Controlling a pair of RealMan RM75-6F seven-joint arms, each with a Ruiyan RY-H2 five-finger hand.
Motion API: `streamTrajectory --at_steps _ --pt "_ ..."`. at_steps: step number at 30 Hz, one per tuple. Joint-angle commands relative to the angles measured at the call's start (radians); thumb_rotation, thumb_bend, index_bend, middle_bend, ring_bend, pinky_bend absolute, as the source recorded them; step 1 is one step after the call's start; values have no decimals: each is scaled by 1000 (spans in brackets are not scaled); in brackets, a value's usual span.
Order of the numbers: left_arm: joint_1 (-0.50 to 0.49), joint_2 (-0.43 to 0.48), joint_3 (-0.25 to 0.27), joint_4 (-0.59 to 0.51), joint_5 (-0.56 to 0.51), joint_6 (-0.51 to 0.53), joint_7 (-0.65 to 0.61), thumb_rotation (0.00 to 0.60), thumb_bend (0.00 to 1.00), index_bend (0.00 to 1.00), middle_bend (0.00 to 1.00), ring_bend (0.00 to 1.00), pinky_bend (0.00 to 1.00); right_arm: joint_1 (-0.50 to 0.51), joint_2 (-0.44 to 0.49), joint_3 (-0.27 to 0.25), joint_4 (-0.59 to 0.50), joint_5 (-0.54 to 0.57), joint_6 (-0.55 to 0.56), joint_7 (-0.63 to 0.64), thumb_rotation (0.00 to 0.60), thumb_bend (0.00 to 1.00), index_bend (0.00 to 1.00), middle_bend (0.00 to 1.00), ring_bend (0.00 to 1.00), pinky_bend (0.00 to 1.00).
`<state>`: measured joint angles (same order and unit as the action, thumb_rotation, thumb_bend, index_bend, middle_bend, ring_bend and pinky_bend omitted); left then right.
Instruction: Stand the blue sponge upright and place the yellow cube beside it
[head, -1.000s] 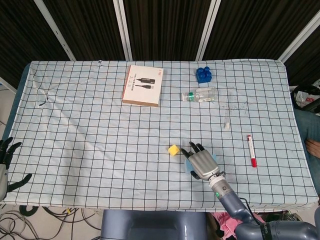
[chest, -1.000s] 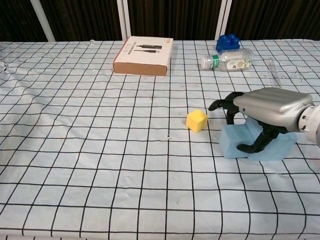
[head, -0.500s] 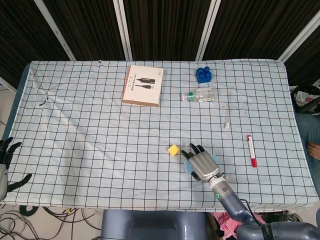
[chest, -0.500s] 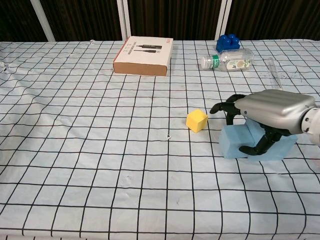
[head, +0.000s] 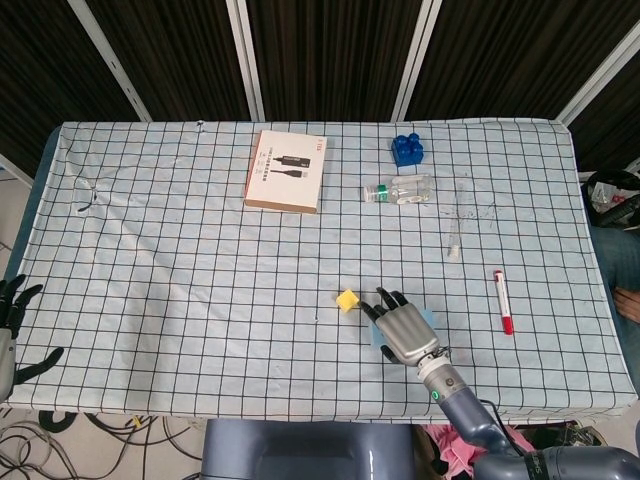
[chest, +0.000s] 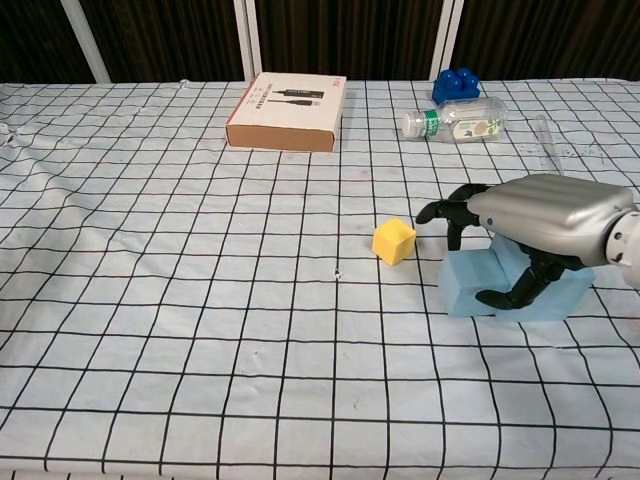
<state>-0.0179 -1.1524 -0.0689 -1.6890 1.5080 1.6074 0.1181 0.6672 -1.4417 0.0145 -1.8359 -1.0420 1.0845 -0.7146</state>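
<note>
Change: since a second ago my right hand (chest: 535, 225) had crept slightly toward the yellow cube (chest: 393, 241); sponge and cube lay where they were.
Right hand: it arched over the blue sponge (chest: 466, 285), fingers (chest: 447, 210) draped over the far side and thumb curled against the near face, not gripping it.
Blue sponge: it rested on the checked tablecloth (chest: 200, 300) near the front edge, mostly covered by my hand in the head view (head: 428, 316); whether it lay flat or on edge, I could not tell.
Yellow cube: it sat on the cloth just beside the sponge, apart from my fingertips (head: 347, 300).
Left hand: it hung off the table's corner, fingers apart, holding nothing (head: 12, 305).
Far side: a cardboard box (chest: 287, 110), a clear bottle (chest: 455, 119) on its side, a blue toy block (chest: 455, 84).
Right edge: a red marker (head: 502, 301).
</note>
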Motion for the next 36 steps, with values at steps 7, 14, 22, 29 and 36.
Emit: streamTrajectory --at_steps 7,14,22,29,36 --pt "3 5 1 -2 4 5 -11 600 113 157 56 0 0 6 42 55 -141 39 57 -29 600 265 53 257 0 121" --pt "4 9 3 -4 12 7 -24 600 113 157 56 0 0 97 43 216 -260 341 92 -90 600 235 39 260 0 121" --pt "4 17 4 -4 10 3 -40 600 112 157 56 0 0 278 -82 353 -170 708 195 -202 600 180 36 251 0 121" --pt "0 19 8 -3 11 -9 -46 600 112 157 56 0 0 363 -185 399 -51 855 269 -241 600 155 33 252 0 121" --pt "-2 20 8 -3 9 -14 -49 600 113 157 56 0 0 414 -290 418 65 907 336 -253 600 154 34 268 0 121"
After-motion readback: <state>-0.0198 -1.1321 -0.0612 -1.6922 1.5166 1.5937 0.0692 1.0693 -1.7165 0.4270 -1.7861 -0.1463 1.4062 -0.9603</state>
